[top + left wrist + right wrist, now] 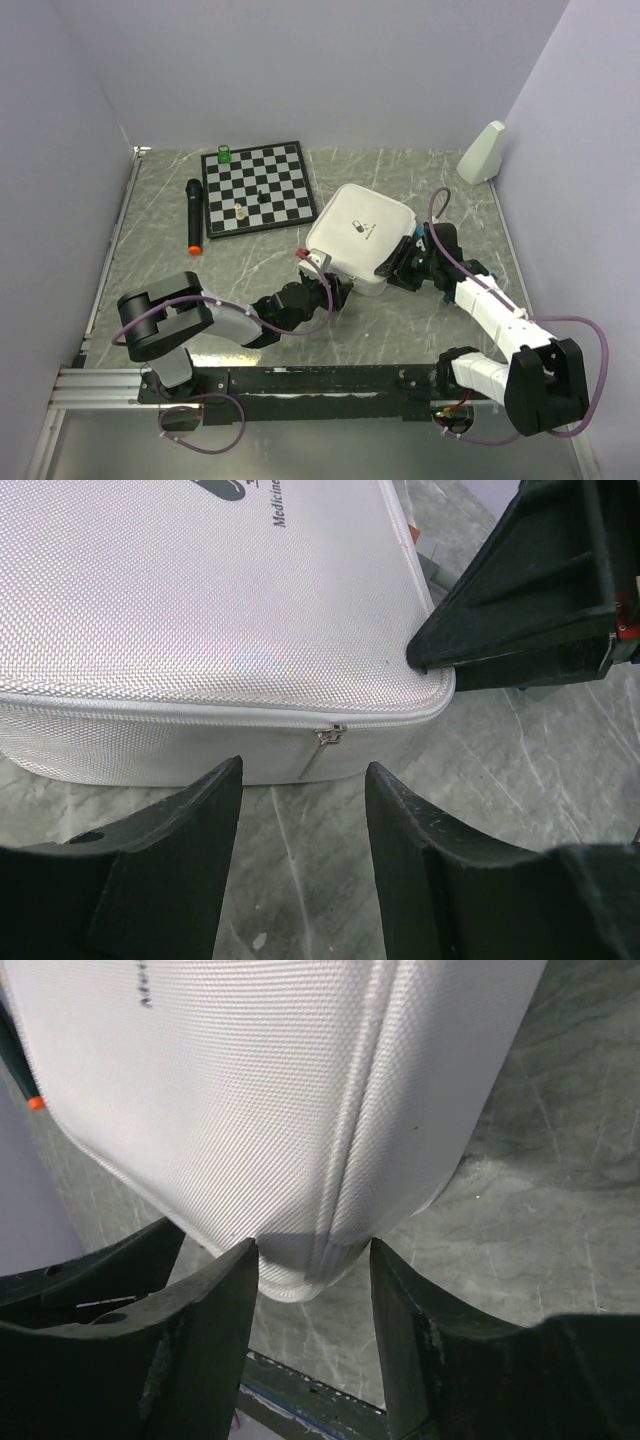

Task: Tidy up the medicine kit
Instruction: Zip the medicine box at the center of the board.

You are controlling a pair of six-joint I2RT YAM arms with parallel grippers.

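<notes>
The medicine kit (360, 232), a white square soft case with a pill logo, lies closed on the marbled table. In the left wrist view its woven lid (200, 590) fills the top, and the zip pull (328, 736) hangs on the near side wall. My left gripper (303, 770) stands open just short of that wall, with only table between its fingers; from above the left gripper (338, 290) is at the case's front left side. My right gripper (312, 1255) straddles a corner of the case (300, 1110), both fingertips touching it across the zip seam. Its place from above is the case's right side (398, 265).
A black-and-white chessboard (258, 187) with a few small pieces lies at the back left, with a green object (224, 154) at its far corner. A black stick with an orange tip (194, 215) lies left of it. A white wedge-shaped object (482, 152) leans at the back right. Walls enclose the table.
</notes>
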